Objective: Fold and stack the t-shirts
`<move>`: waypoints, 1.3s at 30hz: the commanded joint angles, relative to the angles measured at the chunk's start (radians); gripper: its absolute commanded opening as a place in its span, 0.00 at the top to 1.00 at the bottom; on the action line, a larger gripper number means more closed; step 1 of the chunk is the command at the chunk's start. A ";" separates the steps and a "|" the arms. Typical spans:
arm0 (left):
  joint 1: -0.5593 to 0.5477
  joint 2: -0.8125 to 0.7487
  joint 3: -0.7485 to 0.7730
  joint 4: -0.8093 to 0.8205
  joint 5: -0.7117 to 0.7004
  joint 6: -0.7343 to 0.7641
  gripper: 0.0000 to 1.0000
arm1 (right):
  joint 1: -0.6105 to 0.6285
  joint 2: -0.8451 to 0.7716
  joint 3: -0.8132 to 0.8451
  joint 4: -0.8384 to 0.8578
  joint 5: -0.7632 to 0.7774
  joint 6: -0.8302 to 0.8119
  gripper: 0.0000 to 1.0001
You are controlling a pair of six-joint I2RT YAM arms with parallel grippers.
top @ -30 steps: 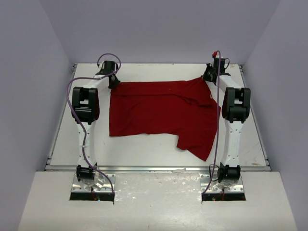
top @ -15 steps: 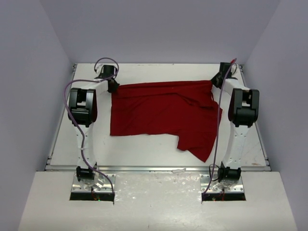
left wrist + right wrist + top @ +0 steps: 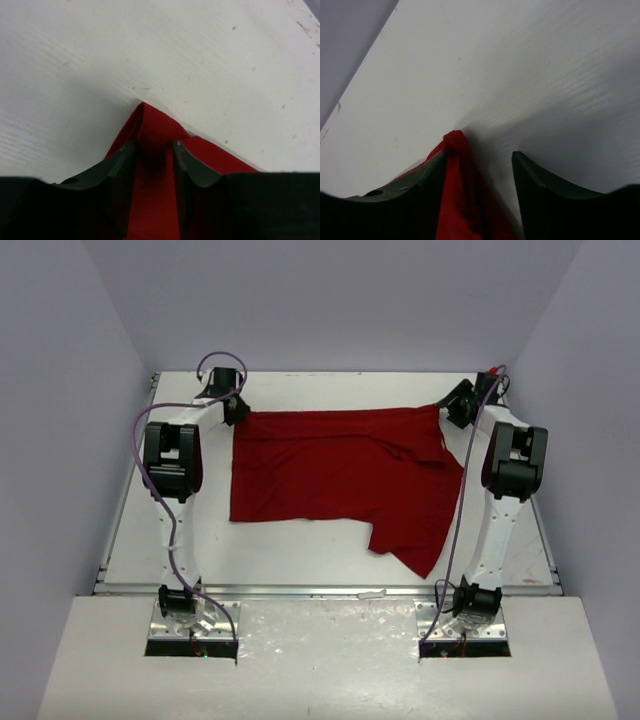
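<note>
One deep-red t-shirt (image 3: 340,475) lies spread on the white table (image 3: 300,555), its far edge stretched straight and a flap trailing toward the near right. At the shirt's far left corner, my left gripper (image 3: 236,412) sits low. In the left wrist view the left gripper (image 3: 154,145) is open, and a peaked fold of the shirt (image 3: 150,122) lies between its fingers. My right gripper (image 3: 456,410) is at the far right corner. Seen from the right wrist, that gripper (image 3: 479,154) is open. The bunched shirt corner (image 3: 455,145) rests against one finger, with bare table beside the other.
Lilac walls close the table in at the far side, left and right. The table's raised near edge (image 3: 330,590) carries a small white scrap (image 3: 372,593). Both arm bases stand in front of it, and purple cables loop along the arms.
Both grippers were shut on the shirt's far corners and have now opened. The right arm swung outward to the right, pulling the far edge taut. The left arm barely moved.
</note>
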 commanded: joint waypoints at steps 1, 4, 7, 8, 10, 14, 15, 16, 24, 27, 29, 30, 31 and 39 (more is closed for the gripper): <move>0.017 0.005 0.081 0.002 0.004 0.024 0.63 | -0.005 -0.029 0.006 0.045 -0.060 -0.074 0.38; 0.017 -0.049 0.065 0.008 -0.002 0.028 0.42 | -0.005 -0.096 -0.077 0.120 -0.074 -0.090 0.37; 0.016 -0.124 0.010 0.028 -0.036 0.024 0.51 | -0.003 -0.162 -0.189 0.242 -0.089 -0.067 0.39; 0.015 -0.141 -0.001 0.028 -0.048 0.024 0.47 | -0.003 -0.175 -0.207 0.272 -0.112 -0.065 0.40; 0.004 -0.202 -0.044 0.045 -0.096 0.030 0.43 | 0.000 -0.201 -0.262 0.376 -0.163 -0.053 0.43; -0.049 -0.281 -0.104 0.070 -0.168 0.067 0.43 | 0.029 -0.259 -0.365 0.539 -0.187 -0.059 0.50; -0.074 -0.294 -0.124 0.099 -0.157 0.076 0.43 | 0.040 -0.271 -0.405 0.562 -0.146 -0.059 0.51; -0.082 -0.317 -0.176 0.123 -0.136 0.080 0.45 | 0.044 -0.294 -0.419 0.589 -0.125 -0.064 0.51; -0.079 -0.175 -0.138 0.076 -0.047 0.019 0.52 | 0.084 -0.275 -0.352 0.513 -0.092 -0.124 0.68; -0.069 -0.060 0.023 -0.013 -0.051 -0.005 0.58 | 0.083 -0.178 -0.231 0.372 -0.118 -0.109 0.99; -0.065 0.003 0.080 -0.077 -0.091 -0.019 0.58 | 0.074 -0.132 -0.166 0.308 -0.080 -0.089 0.99; -0.063 0.018 0.110 -0.120 -0.102 -0.027 0.58 | 0.070 -0.097 -0.152 0.281 -0.063 -0.078 0.99; -0.057 0.038 0.112 -0.127 -0.104 -0.030 0.58 | 0.069 -0.084 -0.143 0.248 -0.031 -0.075 0.99; -0.019 0.080 0.109 -0.162 -0.088 -0.055 0.58 | 0.058 -0.008 -0.037 0.014 0.024 -0.035 0.99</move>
